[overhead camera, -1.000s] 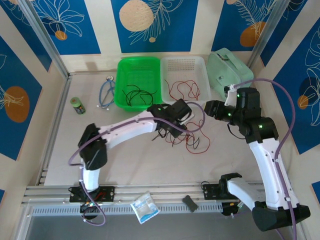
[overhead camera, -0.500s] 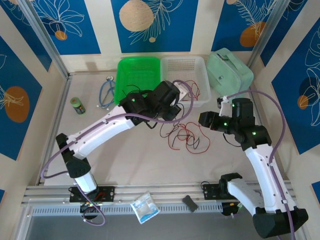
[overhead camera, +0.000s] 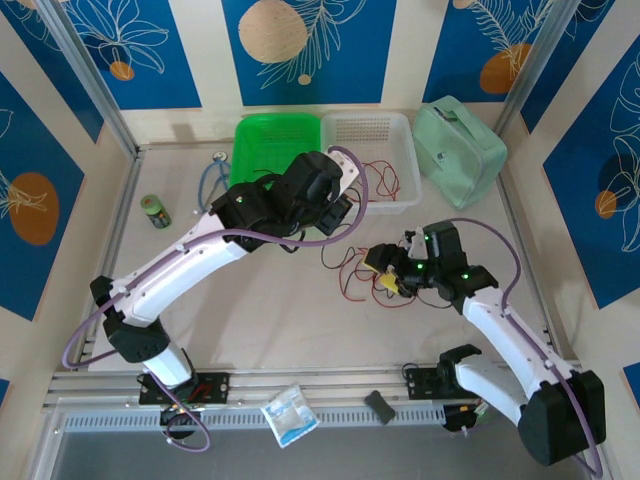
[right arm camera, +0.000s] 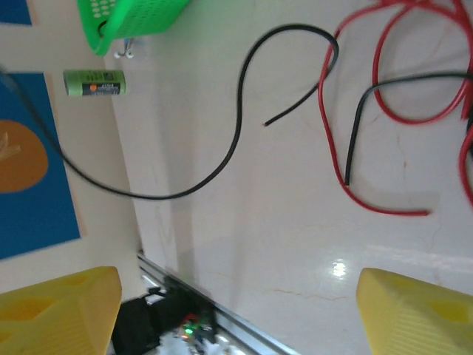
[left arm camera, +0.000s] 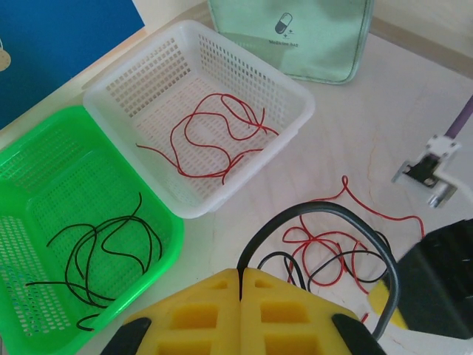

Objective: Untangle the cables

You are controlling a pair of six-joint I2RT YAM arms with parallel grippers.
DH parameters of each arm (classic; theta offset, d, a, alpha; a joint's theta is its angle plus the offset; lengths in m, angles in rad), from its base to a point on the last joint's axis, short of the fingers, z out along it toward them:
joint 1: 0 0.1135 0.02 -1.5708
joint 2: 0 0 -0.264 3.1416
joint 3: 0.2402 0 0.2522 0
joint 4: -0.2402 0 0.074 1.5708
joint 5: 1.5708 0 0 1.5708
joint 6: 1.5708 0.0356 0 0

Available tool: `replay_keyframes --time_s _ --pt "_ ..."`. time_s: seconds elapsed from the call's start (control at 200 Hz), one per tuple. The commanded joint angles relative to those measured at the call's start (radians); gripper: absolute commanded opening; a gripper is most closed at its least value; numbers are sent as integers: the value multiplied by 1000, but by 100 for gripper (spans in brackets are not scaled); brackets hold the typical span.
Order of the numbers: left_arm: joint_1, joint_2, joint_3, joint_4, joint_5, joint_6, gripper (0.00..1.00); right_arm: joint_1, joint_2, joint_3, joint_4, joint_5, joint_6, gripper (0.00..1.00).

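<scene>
Pale tabletop [overhead camera: 260, 320] stretched under both my arms, with blue leaf-patterned panels behind. My left gripper [left arm camera: 241, 292] was pressed closed, its yellow pads meeting on one thin black wire [left arm camera: 329, 207] that arched out of the seam and down to the right. I judged I held it raised so it could draw free of the loose tangle of red and black wires [left arm camera: 325, 238] on the table just beyond. My right gripper [right arm camera: 236, 310] hung low over that tangle, pads spread wide with nothing between them, probably to pin or take a strand. Farther out, the green plastic mesh basket [left arm camera: 44, 148] held black wires [left arm camera: 103, 251] and the white plastic mesh basket [left arm camera: 295, 92] held red wires [left arm camera: 214, 137], so colour seemed to decide each wire's place. A mint-green fabric pouch [left arm camera: 295, 37] sat to the right of the white basket.
</scene>
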Motion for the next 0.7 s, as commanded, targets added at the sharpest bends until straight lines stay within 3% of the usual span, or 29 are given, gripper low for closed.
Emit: replay_keyframes --time_s 0.0,0.3,0.42,0.695 --pt "-6 -9 17 26 -13 11 4 41 55 10 169 46 183 86" --pt "-6 -35 14 39 -21 25 4 74 326 39 362 118 326 82" --pt "-6 -47 14 44 -23 29 4 106 421 107 391 128 319 75" --pt "-6 -98 15 41 -56 34 4 155 540 193 374 159 294 26"
